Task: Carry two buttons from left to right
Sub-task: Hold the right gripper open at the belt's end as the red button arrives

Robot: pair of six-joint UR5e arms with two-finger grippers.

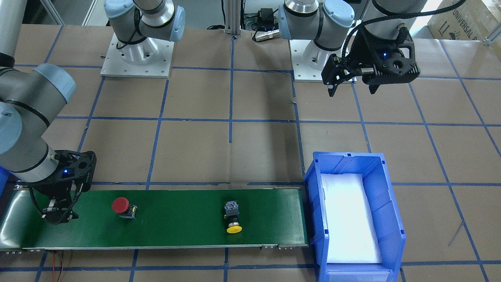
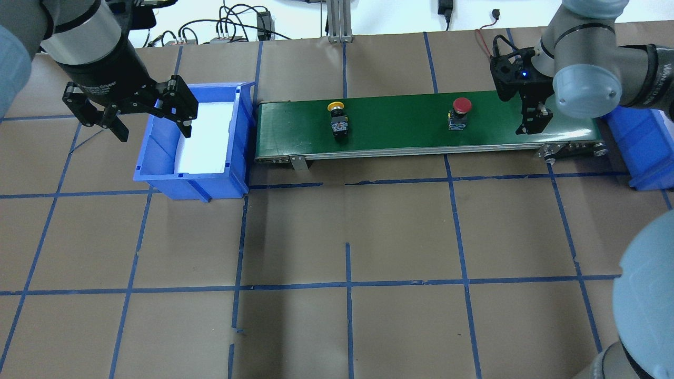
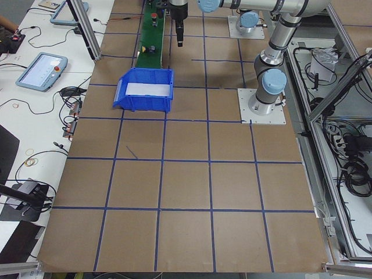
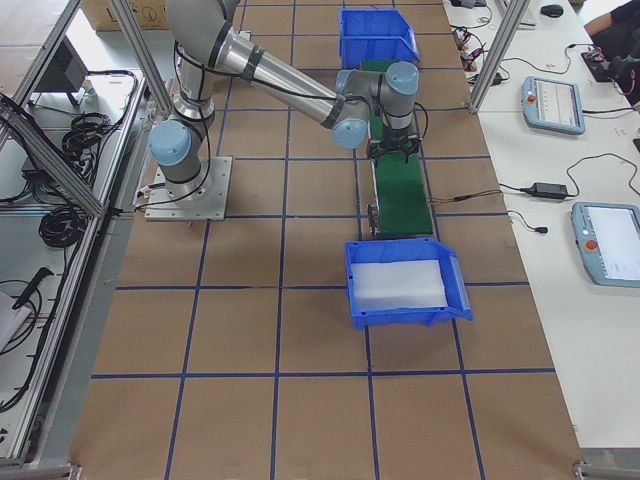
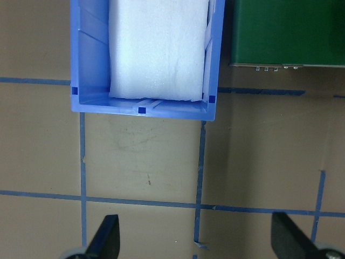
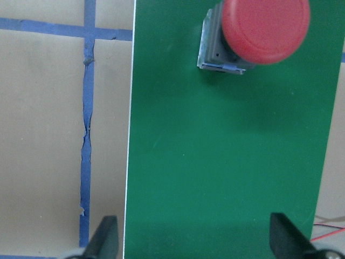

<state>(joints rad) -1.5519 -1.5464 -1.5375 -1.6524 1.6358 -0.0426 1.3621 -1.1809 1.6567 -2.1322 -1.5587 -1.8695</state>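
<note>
2 buttons sit on the green belt (image 2: 395, 131): the yellow button (image 2: 338, 118) lies on its side, long axis across the belt, cap pointing away from the robot; the red button (image 2: 458, 113) seems to stand on its grey body, mushroom cap up. Both grippers hang spread and empty, left gripper (image 2: 155, 131) by the blue bin (image 2: 189, 181), right gripper (image 2: 533, 126) over the belt's end.

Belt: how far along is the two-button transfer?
Done: the left bin holds only its white pad; the yellow button and red button lie on the green belt. In hand: nothing; the right gripper hangs open over the belt's right end, the left gripper open by the left bin. Left: neither button is in the right bin.
</note>
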